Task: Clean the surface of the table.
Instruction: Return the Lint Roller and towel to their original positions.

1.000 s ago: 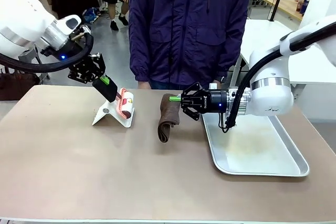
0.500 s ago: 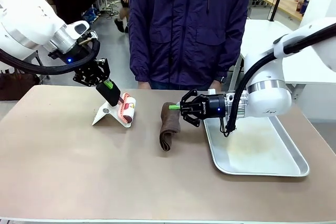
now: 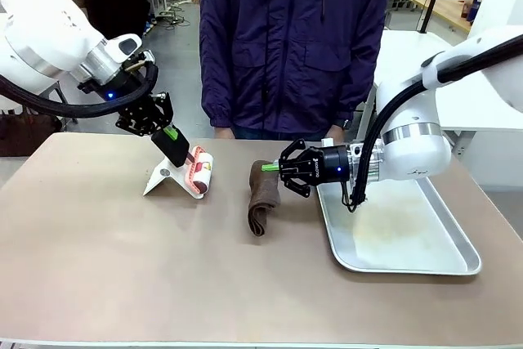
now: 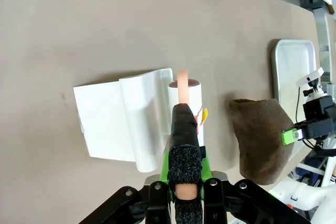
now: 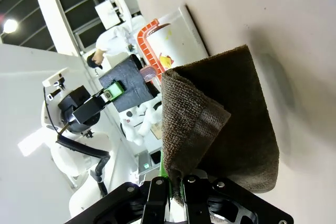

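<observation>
The beige-brown table (image 3: 147,275) carries a white folded stand (image 3: 166,179) with a lint roller (image 3: 199,169) leaning against it. My left gripper (image 3: 169,140) is shut on the roller's black handle (image 4: 184,129); the white sticky head (image 4: 187,88) rests beside the stand (image 4: 113,124). A brown cloth (image 3: 263,199) hangs folded onto the table at mid-far. My right gripper (image 3: 270,167) is shut on its upper edge. The right wrist view has the cloth (image 5: 231,124) draped from my right gripper (image 5: 176,184) down to the tabletop.
A silver metal tray (image 3: 413,261) lies on the table's right side, under my right arm. A person in a dark purple jacket (image 3: 294,38) stands at the far edge, with hands (image 3: 335,131) near the rim. Bare tabletop stretches along the near half.
My left gripper has shifted slightly right and down with the lint roller. My right gripper has lowered a little, bringing the brown cloth further onto the table.
</observation>
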Controlling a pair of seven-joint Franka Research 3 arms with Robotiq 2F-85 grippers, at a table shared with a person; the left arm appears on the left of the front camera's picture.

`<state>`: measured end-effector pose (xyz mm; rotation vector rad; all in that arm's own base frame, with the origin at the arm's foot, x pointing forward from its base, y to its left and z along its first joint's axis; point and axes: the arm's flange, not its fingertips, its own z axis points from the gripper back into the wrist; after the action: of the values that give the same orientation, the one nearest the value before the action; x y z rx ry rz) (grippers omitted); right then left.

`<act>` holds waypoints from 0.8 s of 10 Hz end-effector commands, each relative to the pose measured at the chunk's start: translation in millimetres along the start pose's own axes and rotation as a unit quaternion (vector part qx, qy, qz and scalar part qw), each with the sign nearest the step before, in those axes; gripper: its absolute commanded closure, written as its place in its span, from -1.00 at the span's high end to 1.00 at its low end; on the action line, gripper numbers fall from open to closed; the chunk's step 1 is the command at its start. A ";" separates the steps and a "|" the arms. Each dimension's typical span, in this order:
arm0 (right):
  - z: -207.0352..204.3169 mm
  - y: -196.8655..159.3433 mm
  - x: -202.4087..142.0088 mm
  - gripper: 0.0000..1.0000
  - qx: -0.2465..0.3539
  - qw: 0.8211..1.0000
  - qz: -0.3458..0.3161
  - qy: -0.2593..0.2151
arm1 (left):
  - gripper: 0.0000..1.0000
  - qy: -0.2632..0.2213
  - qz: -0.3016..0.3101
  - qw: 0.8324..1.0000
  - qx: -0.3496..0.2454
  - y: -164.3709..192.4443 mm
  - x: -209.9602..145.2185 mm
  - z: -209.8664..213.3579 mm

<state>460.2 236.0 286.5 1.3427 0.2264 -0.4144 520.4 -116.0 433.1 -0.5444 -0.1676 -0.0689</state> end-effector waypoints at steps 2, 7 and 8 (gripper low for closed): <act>-3.7 6.2 3.0 -0.85 -0.005 1.000 -0.009 0.005 | -0.55 -0.007 0.010 1.000 -0.013 2.6 8.6 -8.4; -4.1 5.0 3.2 -0.85 -0.009 1.000 -0.011 0.008 | -0.55 -0.017 0.013 1.000 -0.020 9.5 12.5 -14.1; -4.2 4.9 3.3 -0.85 -0.010 1.000 -0.012 0.008 | -0.55 -0.019 0.017 0.999 -0.026 12.2 13.2 -14.1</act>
<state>459.5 236.9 284.8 1.3388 0.2322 -0.4134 533.7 -114.9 418.9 -0.5644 -0.1693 -0.0284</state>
